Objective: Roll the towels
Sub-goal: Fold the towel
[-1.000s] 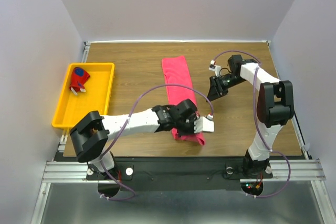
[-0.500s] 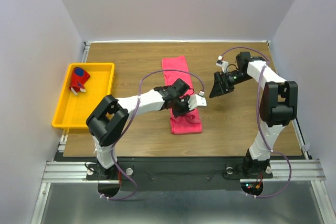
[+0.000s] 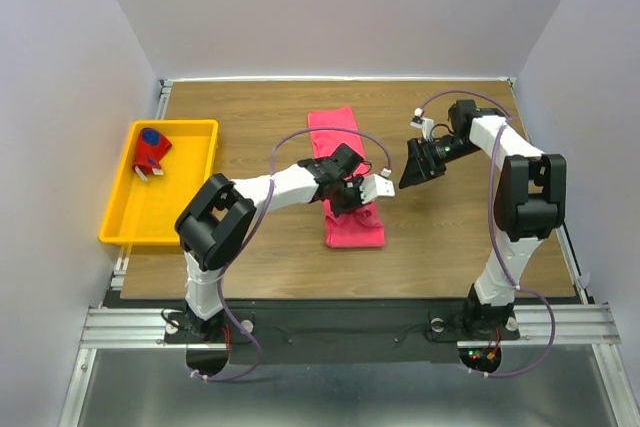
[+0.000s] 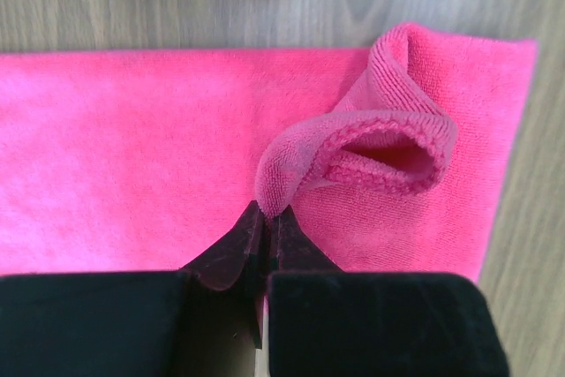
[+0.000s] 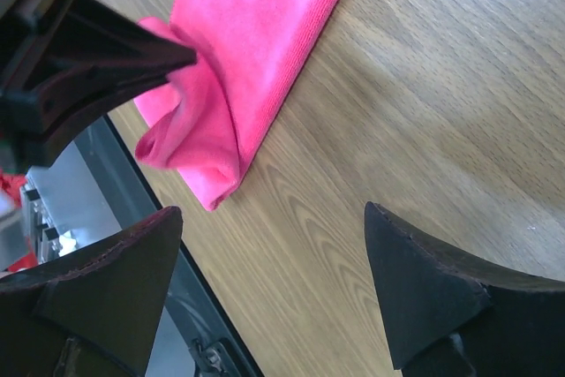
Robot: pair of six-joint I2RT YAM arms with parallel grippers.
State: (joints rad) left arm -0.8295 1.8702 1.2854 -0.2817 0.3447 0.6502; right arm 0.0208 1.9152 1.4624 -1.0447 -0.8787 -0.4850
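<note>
The plain pink towel (image 3: 335, 132) lies lengthwise in the middle of the table, and its near end is lifted into a curled fold (image 4: 388, 152). My left gripper (image 3: 350, 195) is over that near part, shut on a pinch of the pink cloth (image 4: 269, 211). To the towel's right, my right gripper (image 3: 412, 172) hovers over bare wood, open and empty (image 5: 274, 227), with the towel's edge (image 5: 256, 24) ahead of it. The patterned red and blue towel (image 3: 151, 150) sits bundled in the tray at far left.
A yellow tray (image 3: 120, 202) stands at the table's left edge. The wooden table (image 3: 250, 127) is walled by white panels on three sides. A metal rail (image 3: 330, 322) runs along the near edge by the arm bases.
My left gripper has carried the pink towel's near end away from the near edge, curling it over the rest. The right gripper's jaws have spread open, and its arm has shifted a little.
</note>
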